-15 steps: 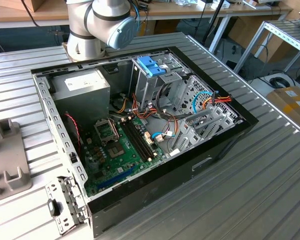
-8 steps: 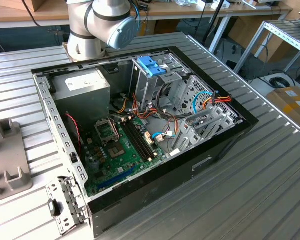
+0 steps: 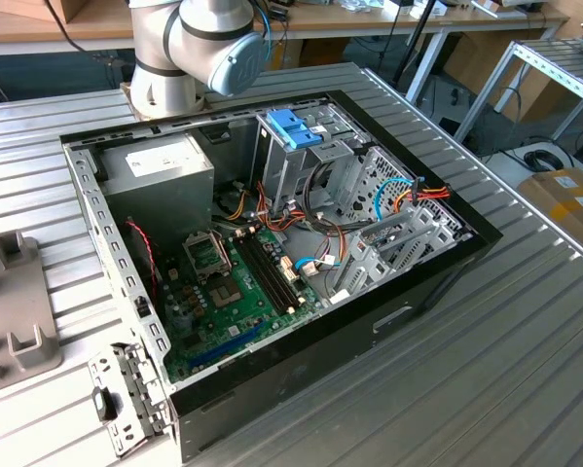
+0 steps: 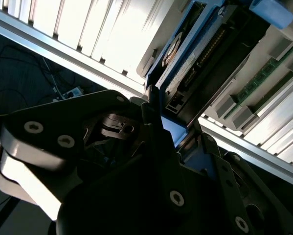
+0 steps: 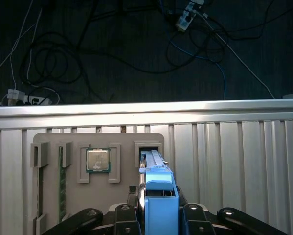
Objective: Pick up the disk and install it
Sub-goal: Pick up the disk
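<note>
The gripper (image 5: 159, 196) hangs over the tray (image 5: 122, 186), black jaws clamped on the smooth blue plastic frame of the disk (image 5: 160, 208). The flat disk stands on edge in the grey moulded tray's slot, with a square processor (image 5: 98, 160) alongside and the ribbed aluminium table (image 5: 234, 161) beyond.

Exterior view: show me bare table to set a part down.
Widest bare table lies on the exterior view's right of the case. A narrow strip runs between case and tray, ending at the bracket. Inside the case is crowded: motherboard, cables.
</note>
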You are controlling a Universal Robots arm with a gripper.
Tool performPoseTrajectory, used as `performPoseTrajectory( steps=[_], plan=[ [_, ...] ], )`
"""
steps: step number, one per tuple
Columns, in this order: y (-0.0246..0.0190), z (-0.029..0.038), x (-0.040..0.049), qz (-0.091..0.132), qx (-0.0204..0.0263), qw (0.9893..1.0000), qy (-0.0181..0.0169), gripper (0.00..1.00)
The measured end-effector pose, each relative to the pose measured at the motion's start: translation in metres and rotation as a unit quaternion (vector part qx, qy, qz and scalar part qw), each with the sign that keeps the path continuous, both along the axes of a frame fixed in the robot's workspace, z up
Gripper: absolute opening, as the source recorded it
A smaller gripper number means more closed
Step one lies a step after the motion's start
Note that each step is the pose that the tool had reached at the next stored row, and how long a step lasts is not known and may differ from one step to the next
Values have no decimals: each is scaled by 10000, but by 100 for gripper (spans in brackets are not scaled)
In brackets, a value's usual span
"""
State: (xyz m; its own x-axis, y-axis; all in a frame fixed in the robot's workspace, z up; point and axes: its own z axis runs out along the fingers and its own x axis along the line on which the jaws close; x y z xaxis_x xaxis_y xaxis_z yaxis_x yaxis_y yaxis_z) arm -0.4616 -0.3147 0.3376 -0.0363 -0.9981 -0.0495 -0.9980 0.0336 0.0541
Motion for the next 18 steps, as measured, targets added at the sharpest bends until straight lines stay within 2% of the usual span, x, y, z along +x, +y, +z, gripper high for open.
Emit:
performPoseTrajectory(
  steps=[9,18],
  plan=[
    [0,22,0,0,0,10000,1,37],
    [3,81,0,1,5,10000,0,37]
  ],
)
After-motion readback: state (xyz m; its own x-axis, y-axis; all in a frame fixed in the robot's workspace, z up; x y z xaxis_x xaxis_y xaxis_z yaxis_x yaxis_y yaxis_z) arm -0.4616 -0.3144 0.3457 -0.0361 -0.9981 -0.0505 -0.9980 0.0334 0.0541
